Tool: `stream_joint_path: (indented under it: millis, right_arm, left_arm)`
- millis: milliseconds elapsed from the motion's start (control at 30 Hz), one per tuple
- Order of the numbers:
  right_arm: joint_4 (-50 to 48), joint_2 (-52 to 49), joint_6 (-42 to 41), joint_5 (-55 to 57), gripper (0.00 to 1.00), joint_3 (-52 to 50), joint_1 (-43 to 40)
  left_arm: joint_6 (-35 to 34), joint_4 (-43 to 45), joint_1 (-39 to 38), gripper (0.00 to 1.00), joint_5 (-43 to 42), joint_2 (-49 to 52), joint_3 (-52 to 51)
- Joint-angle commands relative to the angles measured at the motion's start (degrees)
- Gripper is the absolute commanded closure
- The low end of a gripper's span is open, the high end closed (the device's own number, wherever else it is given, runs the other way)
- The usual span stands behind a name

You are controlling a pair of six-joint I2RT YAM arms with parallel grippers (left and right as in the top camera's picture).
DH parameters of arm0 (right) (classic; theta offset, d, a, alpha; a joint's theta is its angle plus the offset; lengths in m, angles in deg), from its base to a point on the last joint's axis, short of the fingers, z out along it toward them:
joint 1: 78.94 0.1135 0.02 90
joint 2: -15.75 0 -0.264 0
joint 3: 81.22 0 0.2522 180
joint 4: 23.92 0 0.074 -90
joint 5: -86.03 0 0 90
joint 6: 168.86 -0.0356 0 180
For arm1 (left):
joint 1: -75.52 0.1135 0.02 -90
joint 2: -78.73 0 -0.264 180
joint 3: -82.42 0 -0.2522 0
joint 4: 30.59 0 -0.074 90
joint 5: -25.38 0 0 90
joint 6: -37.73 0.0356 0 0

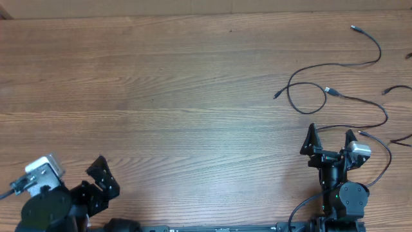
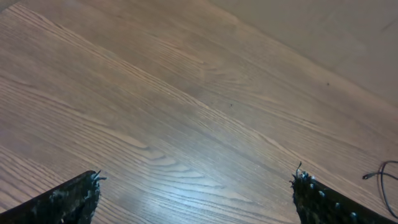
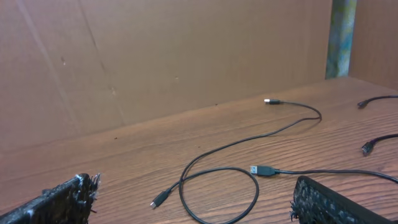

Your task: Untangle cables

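Several thin black cables lie on the wooden table (image 1: 161,96) at the right. One cable (image 1: 306,87) forms a loop near the middle right, with a small plug (image 1: 277,95) at one end and its other plug (image 1: 353,28) far back. A second cable (image 1: 367,103) with a silver USB plug (image 1: 331,91) runs right. My right gripper (image 1: 330,136) is open and empty just in front of the loop, which shows in the right wrist view (image 3: 217,193). My left gripper (image 1: 103,175) is open and empty at the front left, far from the cables.
More cable ends (image 1: 386,92) lie at the right edge of the table. A brown cardboard wall (image 3: 155,56) stands behind the table. A cable end (image 2: 379,177) shows at the right of the left wrist view.
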Motion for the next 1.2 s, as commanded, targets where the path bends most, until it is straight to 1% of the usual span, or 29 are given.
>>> stream_joint_path:
  millis: [0,167,267,433,633,867,1033,1167]
  right_arm:
    - [-0.1,0.5,0.1,0.4,0.0,-0.6,-0.3]
    - [-0.1,0.5,0.1,0.4,0.0,-0.6,-0.3]
    - [-0.1,0.5,0.1,0.4,0.0,-0.6,-0.3]
    - [-0.1,0.5,0.1,0.4,0.0,-0.6,-0.3]
    - [-0.1,0.5,0.1,0.4,0.0,-0.6,-0.3]
    - [-0.1,0.5,0.1,0.4,0.0,-0.6,-0.3]
    - [-0.1,0.5,0.1,0.4,0.0,-0.6,-0.3]
    - [-0.1,0.5,0.1,0.4,0.0,-0.6,-0.3]
  left_arm:
    - [0.9,0.0,0.3,0.0,1.0,-3.5,-3.7]
    - [0.9,0.0,4.0,0.0,1.0,-11.0,-12.6]
    - [-0.6,2.6,7.2,0.0,1.0,-17.2,-17.3]
    - [-0.7,4.6,9.2,0.01,0.9,-25.3,-20.5]
    - [-1.1,5.9,9.3,0.0,1.0,-28.2,-23.1]
    - [-1.2,9.2,8.7,0.0,0.9,-32.6,-29.6]
    - [-2.1,11.1,8.6,0.01,1.0,-32.5,-33.8]
    - [-2.2,11.2,8.5,0.0,1.0,-32.5,-34.2]
